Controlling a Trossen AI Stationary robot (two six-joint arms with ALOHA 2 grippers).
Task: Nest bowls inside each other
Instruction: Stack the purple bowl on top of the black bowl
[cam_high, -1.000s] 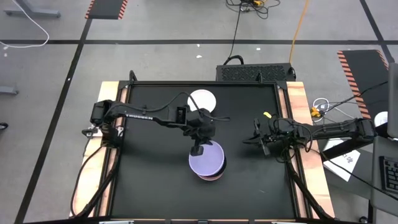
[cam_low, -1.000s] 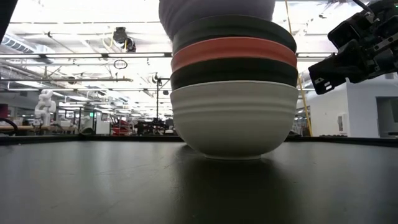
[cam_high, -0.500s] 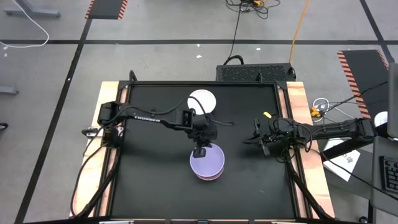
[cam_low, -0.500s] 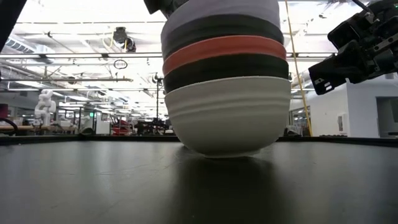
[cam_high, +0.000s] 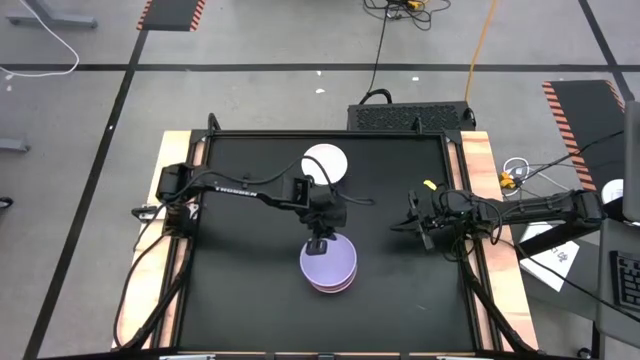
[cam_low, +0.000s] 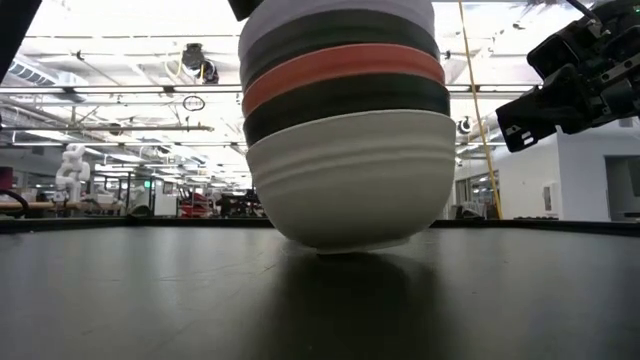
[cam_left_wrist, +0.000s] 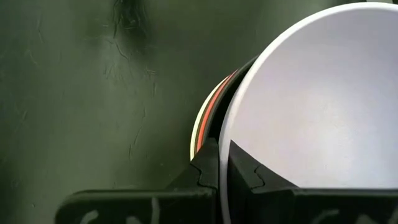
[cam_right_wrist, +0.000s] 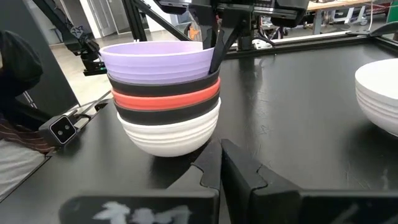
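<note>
1. I count five bowls nested in one stack (cam_high: 328, 267) near the middle of the black counter (cam_high: 240, 290): lavender bowl (cam_right_wrist: 158, 60) on top, then black, red, black, and a white bowl (cam_low: 345, 175) at the bottom.
2. A sixth bowl, the lone white bowl (cam_high: 326, 161), sits apart near the counter's far edge.
3. In the low view the stack leans, its base partly off the surface.
4. Open counter lies on every side of the stack; none of the bowls is near the side edges.
5. The left gripper (cam_high: 318, 243) reaches over the stack's far rim, fingers (cam_left_wrist: 208, 168) pinched narrow on the lavender bowl's wall.
6. The right gripper (cam_high: 427, 236) waits by the right edge, fingers (cam_right_wrist: 208, 165) closed together, holding nothing.
</note>
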